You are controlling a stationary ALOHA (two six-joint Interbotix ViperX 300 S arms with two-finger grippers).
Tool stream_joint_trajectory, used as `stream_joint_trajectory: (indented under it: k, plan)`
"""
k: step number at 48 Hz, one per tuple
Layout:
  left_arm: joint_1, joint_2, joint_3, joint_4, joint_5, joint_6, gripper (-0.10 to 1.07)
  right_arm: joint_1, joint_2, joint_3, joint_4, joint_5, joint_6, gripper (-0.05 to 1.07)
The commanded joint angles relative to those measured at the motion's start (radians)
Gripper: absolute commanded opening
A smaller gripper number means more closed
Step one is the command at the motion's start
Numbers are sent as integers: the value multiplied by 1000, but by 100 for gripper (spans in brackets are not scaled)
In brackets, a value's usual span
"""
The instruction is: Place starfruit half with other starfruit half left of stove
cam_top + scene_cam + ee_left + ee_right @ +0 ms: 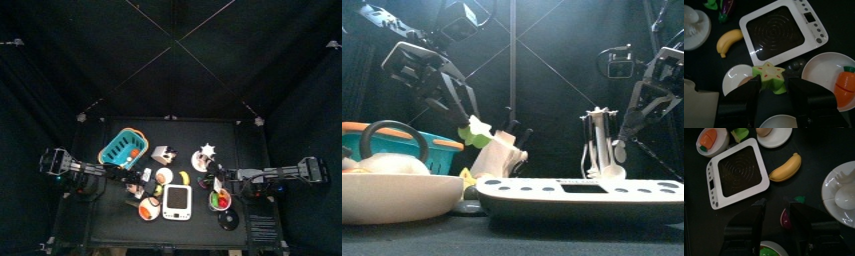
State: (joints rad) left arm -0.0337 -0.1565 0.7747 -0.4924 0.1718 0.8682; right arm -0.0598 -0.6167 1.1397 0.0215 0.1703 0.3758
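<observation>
You've got the starfruit half (771,77) clamped in your left hand (772,89), carried above the bench beside the stove (784,31), so next find the other half, lower it alongside, then release, while your right hand (777,219) hangs open.

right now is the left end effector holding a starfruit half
Yes, the left end effector has the green starfruit half between its jaws above the bench.

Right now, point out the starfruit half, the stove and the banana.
starfruit half (770,74): left wrist view, its star-shaped cut face.
stove (783,31): left wrist view, its dark round burner.
banana (786,168): right wrist view, mid-body.
</observation>
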Motion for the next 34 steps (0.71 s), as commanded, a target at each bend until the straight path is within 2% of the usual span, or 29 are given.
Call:
stream_joint_trajectory:
  k: [1, 16, 34]
  plan:
    - [21, -14, 5, -25, -3, 0, 78, -11, -2, -11, -2, -11, -2, 75]
    - [60, 14, 37, -41, -5, 0, 95, -12, 11, -9, -3, -15, -2, 75]
    - [40, -6, 31, -77, 6, 0, 97, -12, 26, -9, -2, -18, 0, 75]
